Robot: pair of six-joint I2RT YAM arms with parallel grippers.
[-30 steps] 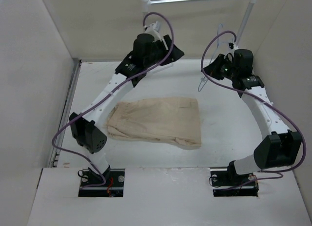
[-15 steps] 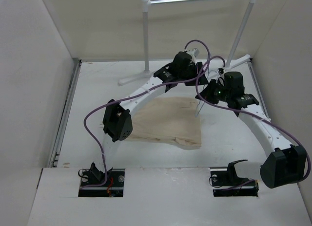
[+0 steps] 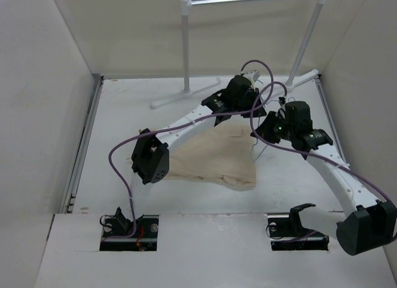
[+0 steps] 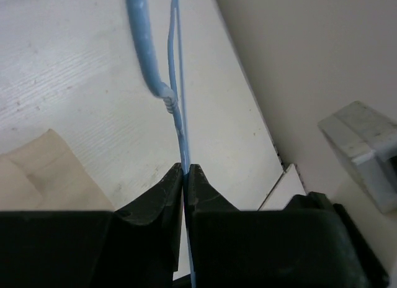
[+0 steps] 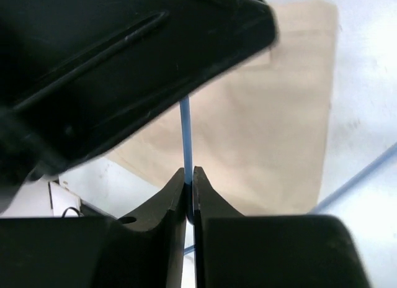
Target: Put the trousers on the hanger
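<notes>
1. At the middle of the table (image 3: 118, 120), nearer its front edge, the trousers (image 3: 208, 156) are laid flat and folded, partly crossed from above by the left arm.
2. Past the far right corner of the trousers, the left gripper (image 4: 186, 170) is pressed shut on the thin wire of the hanger (image 4: 169, 102), below its twisted neck.
3. The hanger is held between both grippers, just beside the trousers' right edge.
4. Toward the table's right edge, the right gripper (image 5: 189, 171) is clamped on the same wire, with the trousers seen beyond it.
5. At the far edge, a white rack (image 3: 185, 46) is stood.
</notes>
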